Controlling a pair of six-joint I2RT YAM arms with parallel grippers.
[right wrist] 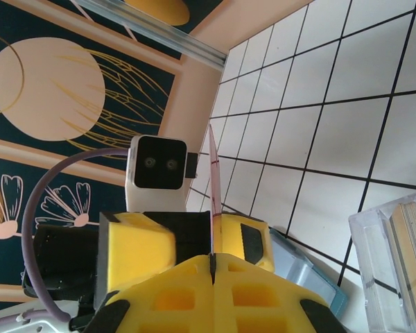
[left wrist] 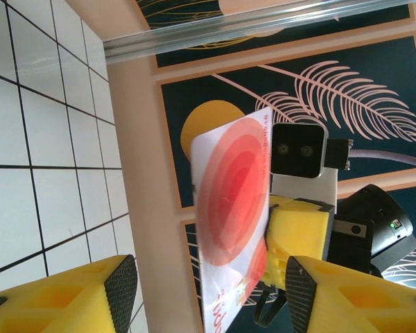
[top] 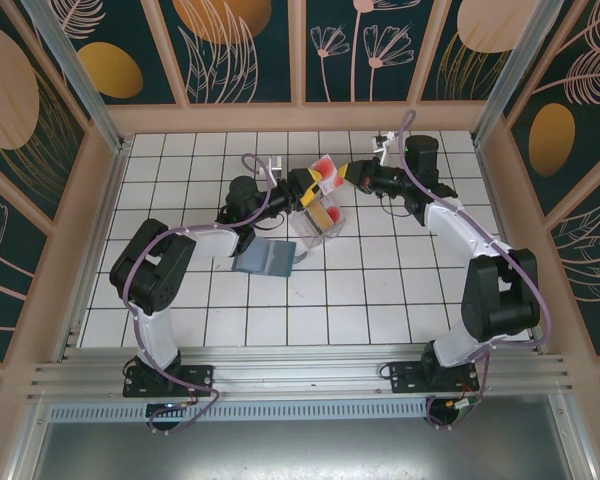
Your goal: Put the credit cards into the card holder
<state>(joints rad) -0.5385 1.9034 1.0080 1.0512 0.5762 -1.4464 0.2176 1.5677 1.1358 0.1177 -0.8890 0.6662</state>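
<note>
Reaches the left arm high over the white tiled surface (top: pixel 380 290), left claw (top: pixel 310 183) spread loose on either side of a glossy red credit card (left wrist: pixel 232 215). Shows the flat teal card holder (top: pixel 265 258) lying just beside a clear plastic tray (top: pixel 315 228). Bends the right arm inward, right claw (right wrist: pixel 213 260) clenched on the thin card's edge between yellow fingers.

There is one thin red and white plastic card (top: pixel 323 167). There is one flat teal-blue wallet (top: pixel 265 259). There is one clear plastic tray (right wrist: pixel 374 263). It holds maybe two or three tan cards (right wrist: pixel 406 230), hard to count. There are two robot arms, a left arm (top: pixel 185 245) and a right arm (top: pixel 465 240).
</note>
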